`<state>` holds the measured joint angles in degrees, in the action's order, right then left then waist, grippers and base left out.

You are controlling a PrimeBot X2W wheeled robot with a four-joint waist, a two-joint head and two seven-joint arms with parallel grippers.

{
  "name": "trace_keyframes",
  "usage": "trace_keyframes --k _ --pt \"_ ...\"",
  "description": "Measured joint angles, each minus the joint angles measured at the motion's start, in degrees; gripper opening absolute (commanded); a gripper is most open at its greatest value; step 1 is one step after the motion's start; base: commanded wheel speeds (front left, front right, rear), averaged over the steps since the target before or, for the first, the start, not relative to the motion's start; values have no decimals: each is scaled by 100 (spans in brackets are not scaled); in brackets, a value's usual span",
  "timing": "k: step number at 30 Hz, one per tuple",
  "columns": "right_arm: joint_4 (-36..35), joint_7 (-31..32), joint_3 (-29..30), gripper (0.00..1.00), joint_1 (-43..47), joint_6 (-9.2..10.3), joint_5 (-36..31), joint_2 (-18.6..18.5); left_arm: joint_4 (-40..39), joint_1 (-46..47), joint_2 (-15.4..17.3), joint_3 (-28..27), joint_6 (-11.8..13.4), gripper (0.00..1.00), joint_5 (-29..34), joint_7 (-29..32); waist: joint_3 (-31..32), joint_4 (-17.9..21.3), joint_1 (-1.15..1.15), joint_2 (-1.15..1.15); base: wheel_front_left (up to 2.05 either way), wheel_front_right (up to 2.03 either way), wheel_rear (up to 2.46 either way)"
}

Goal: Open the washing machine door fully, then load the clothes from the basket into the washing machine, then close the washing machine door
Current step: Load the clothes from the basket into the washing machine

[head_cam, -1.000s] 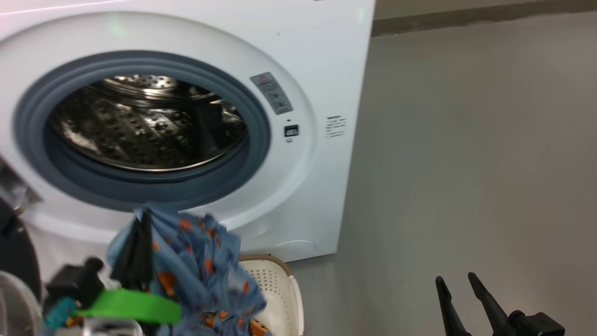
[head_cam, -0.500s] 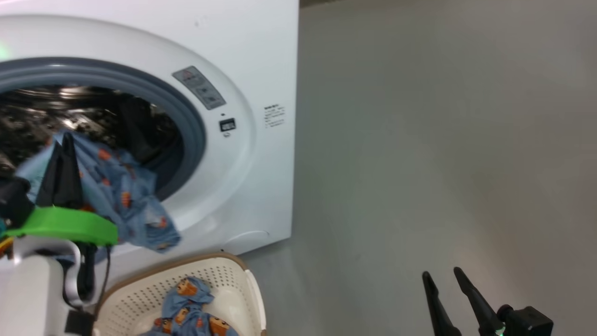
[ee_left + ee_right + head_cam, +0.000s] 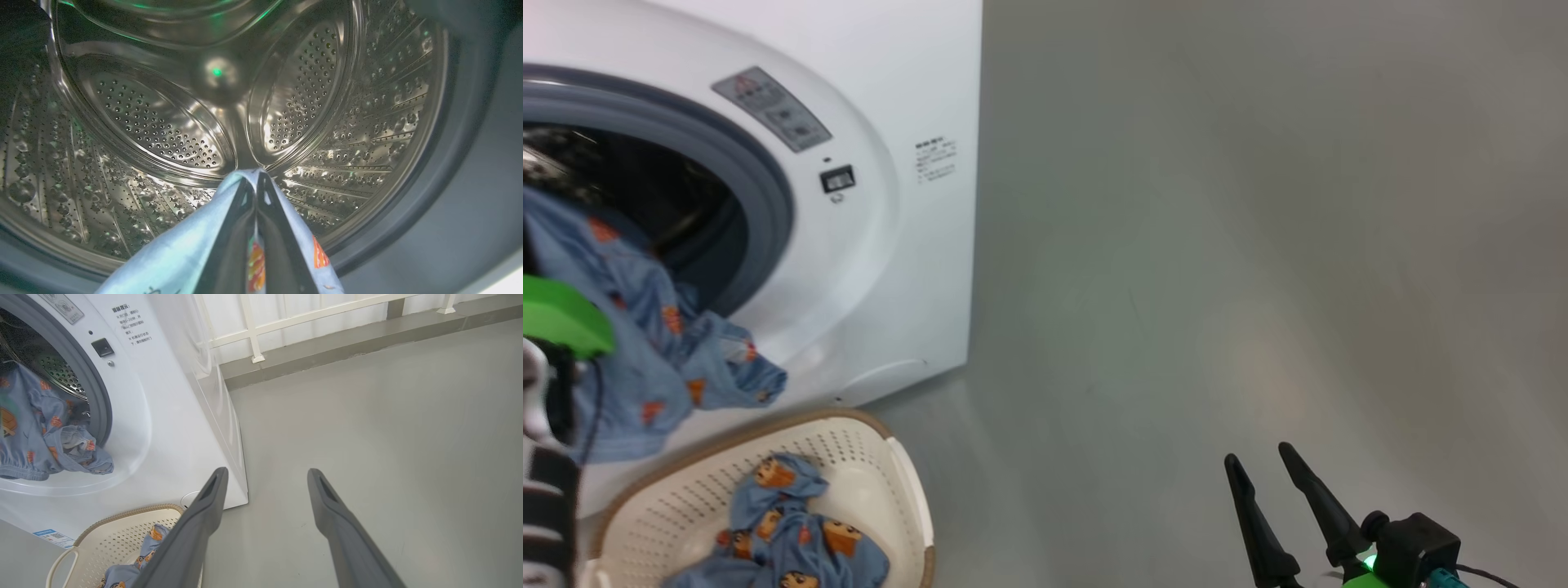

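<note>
The washing machine [image 3: 915, 269] has its mouth unobstructed, so the opening step looks done. Loading is under way: the left claw [image 3: 254, 181] is clenched on a light blue garment [image 3: 662, 351], its two fingers pressed together with cloth pinched between them and draped to either side. It points into the steel drum [image 3: 163, 134] from about the level of the grey gasket [image 3: 764, 196]. In the head and right wrist views the garment hangs across the lower lip of the opening, part inside and part trailing down the white front, so I judge it not yet delivered. More of the clothes [image 3: 784, 531] lie bunched in the basket [image 3: 894, 482], which sits on the floor [image 3: 1258, 245] just in front of the machine, below the opening. The right claw [image 3: 1258, 453] is released, its fingers spread and holding nothing, and it hovers over the floor well apart from the machine. Left to do, by my reckoning — push this piece in and let go, fetch the rest from the basket, then close the door
</note>
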<state>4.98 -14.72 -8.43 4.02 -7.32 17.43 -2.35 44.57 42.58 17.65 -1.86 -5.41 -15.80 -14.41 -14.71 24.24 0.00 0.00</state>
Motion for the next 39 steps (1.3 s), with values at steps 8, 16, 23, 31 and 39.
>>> trace_keyframes --k 8,16,23,31,39 --pt "-46 0 -147 100 -75 0 46 1 1014 887 336 107 -51 0 73 -23 -483 182 0 0 0 0 0" --pt "-109 0 -392 100 -208 0 91 5 1604 1642 573 270 -147 0 97 -21 -916 305 0 0 0 0 0" --pt "-183 0 -543 100 -333 -1 135 9 1786 2365 808 309 -191 0 -37 -21 -1276 404 0 0 0 0 0" --pt "-227 0 -677 100 -413 -1 296 18 1841 2955 1074 305 -193 0 -233 -23 -1596 561 0 0 0 0 0" --pt "-216 0 -726 100 -413 -1 296 20 2023 3078 1155 456 -193 11 -234 3 -1648 636 0 0 0 0 0"
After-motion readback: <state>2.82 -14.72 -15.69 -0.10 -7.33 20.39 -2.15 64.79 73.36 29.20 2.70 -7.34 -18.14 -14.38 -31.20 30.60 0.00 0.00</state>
